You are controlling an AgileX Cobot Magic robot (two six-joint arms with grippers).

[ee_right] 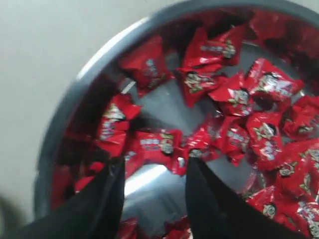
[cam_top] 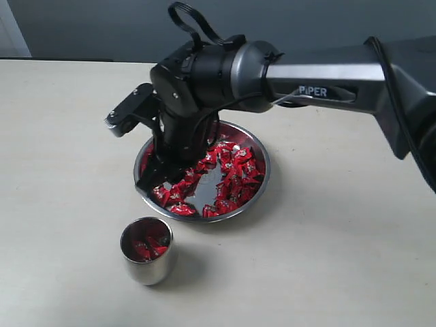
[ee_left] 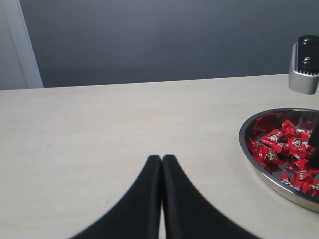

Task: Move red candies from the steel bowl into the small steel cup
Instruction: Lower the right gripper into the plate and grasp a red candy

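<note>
The right tool (ee_right: 153,174) hangs with its jaws apart and empty, just above the one bowl (cam_top: 264,163). Several dozen red candies (ee_right: 234,94), too many to count, lie heaped beneath it. Near the bowl the one cup (cam_top: 151,271) stands on the worktop (cam_top: 340,259), holding only a few. Most of the job looks left to do. The left tool (ee_left: 162,167) is closed together, well aside.
</note>
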